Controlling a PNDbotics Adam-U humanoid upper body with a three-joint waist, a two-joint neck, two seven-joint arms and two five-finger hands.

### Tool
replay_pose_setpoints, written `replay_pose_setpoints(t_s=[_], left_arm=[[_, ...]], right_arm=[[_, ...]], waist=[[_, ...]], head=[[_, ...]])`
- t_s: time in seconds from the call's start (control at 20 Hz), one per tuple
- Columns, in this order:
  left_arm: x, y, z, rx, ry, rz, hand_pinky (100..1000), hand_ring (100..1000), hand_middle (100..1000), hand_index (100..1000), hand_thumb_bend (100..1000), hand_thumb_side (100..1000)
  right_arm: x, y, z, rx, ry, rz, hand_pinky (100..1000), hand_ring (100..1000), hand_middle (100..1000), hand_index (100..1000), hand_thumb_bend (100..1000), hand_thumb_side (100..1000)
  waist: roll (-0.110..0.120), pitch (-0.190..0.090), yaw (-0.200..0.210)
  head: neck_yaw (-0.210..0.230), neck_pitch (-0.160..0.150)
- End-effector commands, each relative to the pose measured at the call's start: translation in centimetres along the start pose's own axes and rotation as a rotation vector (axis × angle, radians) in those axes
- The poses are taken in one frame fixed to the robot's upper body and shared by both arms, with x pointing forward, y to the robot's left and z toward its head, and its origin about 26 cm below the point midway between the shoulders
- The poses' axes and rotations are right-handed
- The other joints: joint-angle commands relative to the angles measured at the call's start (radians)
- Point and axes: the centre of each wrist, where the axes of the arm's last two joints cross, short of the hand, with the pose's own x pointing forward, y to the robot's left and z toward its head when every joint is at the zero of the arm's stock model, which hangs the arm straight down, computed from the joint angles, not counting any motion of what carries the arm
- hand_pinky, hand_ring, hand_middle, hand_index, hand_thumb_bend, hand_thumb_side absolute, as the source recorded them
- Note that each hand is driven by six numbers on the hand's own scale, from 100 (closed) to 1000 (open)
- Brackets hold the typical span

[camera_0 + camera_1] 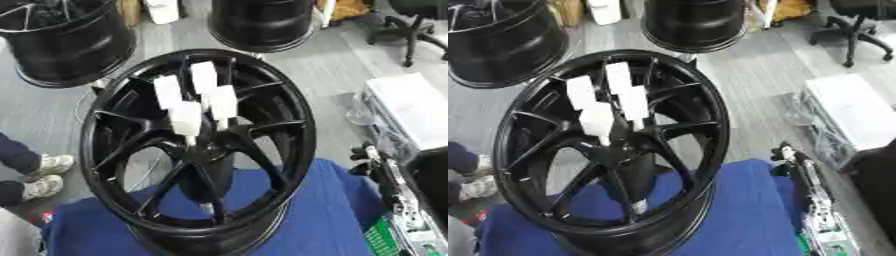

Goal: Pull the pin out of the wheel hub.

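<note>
A black wheel hub (197, 150) stands tilted on a blue cloth (324, 215). Several white pins stick out of its centre toward me in a cluster, among them one at the front (185, 119), one on the right (222, 102) and one at the top (204, 77). A small white piece (204, 206) shows low between the spokes. My right hand (363, 160) and its black and silver forearm come in from the lower right, apart from the rim. My left hand is out of sight.
Two more black wheels (61, 40) (262, 22) stand on the grey floor behind. At the right are a white box (411, 107) and a clear container, with an office chair (407, 30) beyond. A person's shoes (48, 175) show at the left edge.
</note>
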Motion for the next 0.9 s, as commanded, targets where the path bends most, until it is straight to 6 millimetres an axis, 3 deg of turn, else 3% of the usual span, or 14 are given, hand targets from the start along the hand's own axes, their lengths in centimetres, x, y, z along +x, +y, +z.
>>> replay_pose_setpoints(t_s=[0.05,0.4,0.9], left_arm=[[0.9,0.7,-1.7,-0.242,-0.050,-0.116,750,698,705,821,728,500],[1.1,-0.6,-6.7,-0.489,-0.128,-0.183,763,699,784,851,745,521],[0.4,-3.1,-11.5,-0.595,-0.190,-0.225,769,709,818,872,746,453]], right_arm=[[0.5,-0.8,-0.3,0.012,-0.019,0.033,621,486,582,674,100,878],[0.3,-0.7,-0.2,0.027,-0.013,0.041,620,486,582,674,100,878],[0.3,-0.6,-0.3,0.035,-0.012,0.042,621,486,582,674,100,879]], waist=[[0.003,-0.018,-0.004],[0.008,-0.028,-0.009],[0.007,-0.029,-0.017]], head=[[0.009,-0.011],[0.013,-0.018],[0.013,-0.021]])
